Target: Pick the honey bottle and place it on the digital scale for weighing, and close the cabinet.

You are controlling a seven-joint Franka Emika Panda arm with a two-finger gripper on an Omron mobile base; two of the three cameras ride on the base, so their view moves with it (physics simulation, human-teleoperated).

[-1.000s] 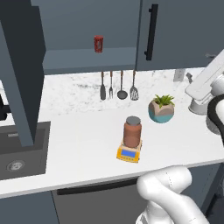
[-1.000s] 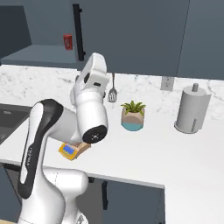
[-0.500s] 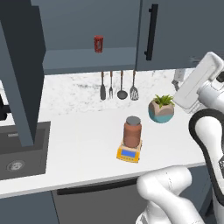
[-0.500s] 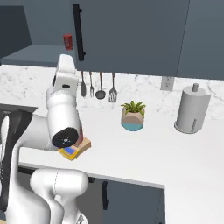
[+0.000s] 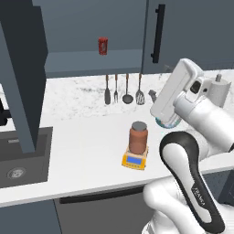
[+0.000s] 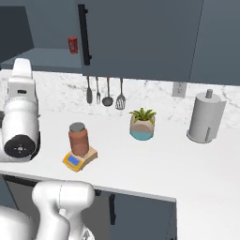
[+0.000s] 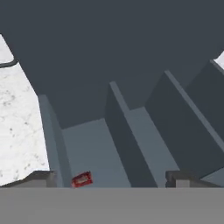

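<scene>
On a white marble counter (image 6: 154,159), the honey bottle (image 5: 138,137) stood on the digital scale (image 5: 135,160). The empty gripper (image 7: 109,177), fingers spread, faced the open cabinet (image 5: 68,64); reaching down to the bottle likely came next.

Kitchen: marble counter (image 6: 164,159), sink (image 5: 18,160), hanging utensils (image 6: 105,93) (rendered).

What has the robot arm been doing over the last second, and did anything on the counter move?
Only the arm moved: it swung leftward across the scene, and its hand camera now faces the open cabinet and its shelf. The gripper is open and empty; nothing was grasped or released. The honey bottle stayed on the digital scale, the small red can on the shelf, the potted plant in place, and the cabinet door remains open.
</scene>
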